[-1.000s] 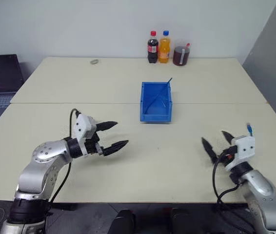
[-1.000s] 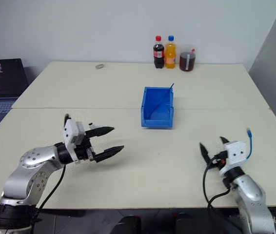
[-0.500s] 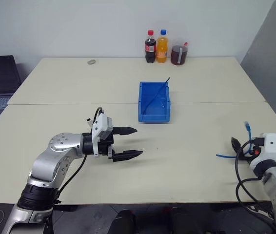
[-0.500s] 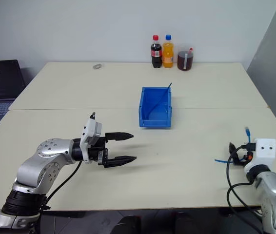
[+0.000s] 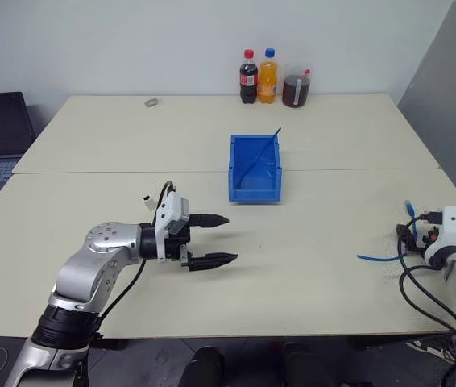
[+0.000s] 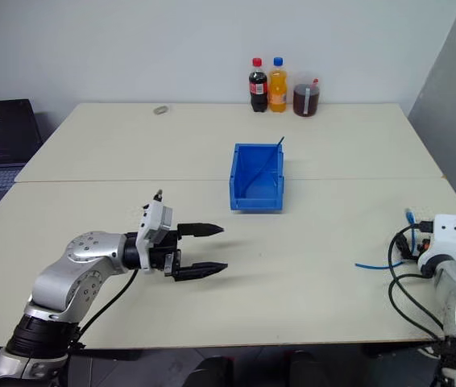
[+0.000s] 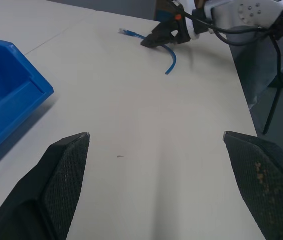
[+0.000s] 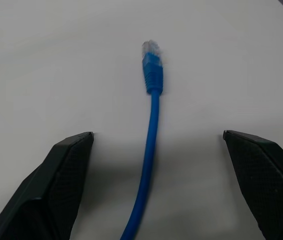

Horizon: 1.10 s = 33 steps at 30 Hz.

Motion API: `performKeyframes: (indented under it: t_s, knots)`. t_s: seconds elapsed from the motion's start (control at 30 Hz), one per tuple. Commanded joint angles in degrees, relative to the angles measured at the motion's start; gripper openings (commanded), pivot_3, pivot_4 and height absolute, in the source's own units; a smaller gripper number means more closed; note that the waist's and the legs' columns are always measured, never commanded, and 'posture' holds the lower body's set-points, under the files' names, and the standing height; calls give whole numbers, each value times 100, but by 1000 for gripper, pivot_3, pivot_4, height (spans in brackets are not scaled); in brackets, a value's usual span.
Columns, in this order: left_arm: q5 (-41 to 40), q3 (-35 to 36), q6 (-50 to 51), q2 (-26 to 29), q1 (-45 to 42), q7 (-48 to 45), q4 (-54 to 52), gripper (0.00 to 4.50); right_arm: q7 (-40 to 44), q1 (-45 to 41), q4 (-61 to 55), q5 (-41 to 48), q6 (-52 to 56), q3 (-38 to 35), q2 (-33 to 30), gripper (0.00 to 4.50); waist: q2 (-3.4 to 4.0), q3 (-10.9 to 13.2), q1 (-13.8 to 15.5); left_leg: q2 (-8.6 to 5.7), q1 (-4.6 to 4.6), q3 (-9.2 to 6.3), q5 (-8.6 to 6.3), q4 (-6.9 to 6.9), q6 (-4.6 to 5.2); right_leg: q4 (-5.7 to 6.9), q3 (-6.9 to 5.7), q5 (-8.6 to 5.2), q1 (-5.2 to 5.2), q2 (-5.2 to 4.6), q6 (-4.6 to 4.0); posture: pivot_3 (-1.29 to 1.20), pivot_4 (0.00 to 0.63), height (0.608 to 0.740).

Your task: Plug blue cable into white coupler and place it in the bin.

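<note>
blue cable (image 8: 150, 131): lay loose on the desk (image 5: 308, 242) near its right edge, between the right end effector's (image 8: 156, 150) spread fingers, lined up for a grasp.
left end effector (image 5: 208, 239): fully open, empty, waiting mid-desk.
bin (image 5: 254, 168): stood well apart, farther back.

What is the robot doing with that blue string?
It is getting ready to pick up the blue cable, which lies on the table near its right edge. The right pincer is open, with the cable running between its two fingers, but it is not gripping it yet. The left pincer is open too, holding nothing, above the middle of the table. The blue bin waits further back.
</note>
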Motion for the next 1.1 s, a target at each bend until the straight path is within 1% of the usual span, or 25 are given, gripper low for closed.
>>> performKeyframes:
  t_s: [0.03,0.07,0.33,0.4,0.47,0.5,0.57,0.67,0.8,0.87,0.93,1.0,1.07,1.1]
  knots:
    - [-12,33,-103,-5,-9,-43,-126,4500,183,-204,557,-2,-81,-44,-122,3742,-2,0,1,0,0,2,0,1,0,0,3,1,1,0,1,0,150,740]
    - [-14,38,-106,1,-2,-37,-130,4500,235,-248,641,-16,-97,-26,-155,3422,-2,1,1,0,2,5,0,1,0,0,6,2,1,0,3,0,150,740]
    - [-31,90,-101,27,75,10,-175,4500,598,-320,803,-174,-412,226,-346,1715,-7,3,9,-1,8,32,-1,13,1,-3,38,13,1,0,23,0,150,740]
    - [-35,103,-104,25,108,29,-199,4500,642,-287,787,-154,-455,207,-354,1089,-8,3,9,-2,9,38,0,15,1,-3,45,15,1,0,27,0,150,740]
    - [-29,110,-112,30,128,36,-206,4500,697,-260,764,-105,-499,155,-375,736,-8,3,10,-2,10,41,0,15,1,-3,49,17,0,0,29,0,150,740]
    - [-27,114,-113,33,139,38,-212,4500,746,-244,721,-74,-529,121,-393,373,-8,3,11,-2,10,42,0,15,1,-3,50,17,0,-1,29,0,150,740]
    - [-26,122,-112,39,162,44,-228,4500,888,-204,637,-43,-618,99,-458,17,-9,4,18,-2,8,41,0,15,2,-4,50,17,-2,-1,29,0,150,740]
    - [-32,152,-57,52,189,98,-232,4500,1367,-103,388,-29,-892,212,-677,17,-8,4,18,-3,8,42,-1,14,2,-4,51,17,-2,-2,29,0,150,740]
    - [-70,239,20,122,256,143,-242,4500,2659,179,-405,101,-1473,570,-1148,17,5,14,-7,-2,7,53,-2,13,4,-4,60,17,-9,-1,29,0,150,740]
    - [-52,357,50,239,466,193,-294,4500,3431,308,-1174,83,-1735,1055,-1479,17,6,17,-46,4,9,58,-2,12,4,-4,63,16,-10,2,30,0,150,740]
    - [-28,440,58,313,636,239,-331,4500,3821,309,-1617,56,-1876,1390,-1626,17,7,19,-128,12,14,61,-3,10,5,-4,66,16,-11,7,30,0,150,740]
    - [38,518,8,414,880,287,-345,4500,4076,78,-2021,8,-1882,1888,-1602,17,-9,29,-143,26,17,61,-3,8,5,-6,63,15,-9,17,32,0,150,740]
    - [129,601,-49,498,1129,349,-302,4500,4271,-362,-2162,-353,-2121,2652,-1359,17,-19,39,-146,67,15,61,-3,10,4,-6,61,15,-11,24,32,0,150,740]
    - [158,622,-63,516,1187,371,-286,4500,4306,-510,-2157,-470,-2189,2878,-1262,17,-28,53,-148,71,19,69,-3,11,4,-6,66,15,-11,27,32,0,150,740]
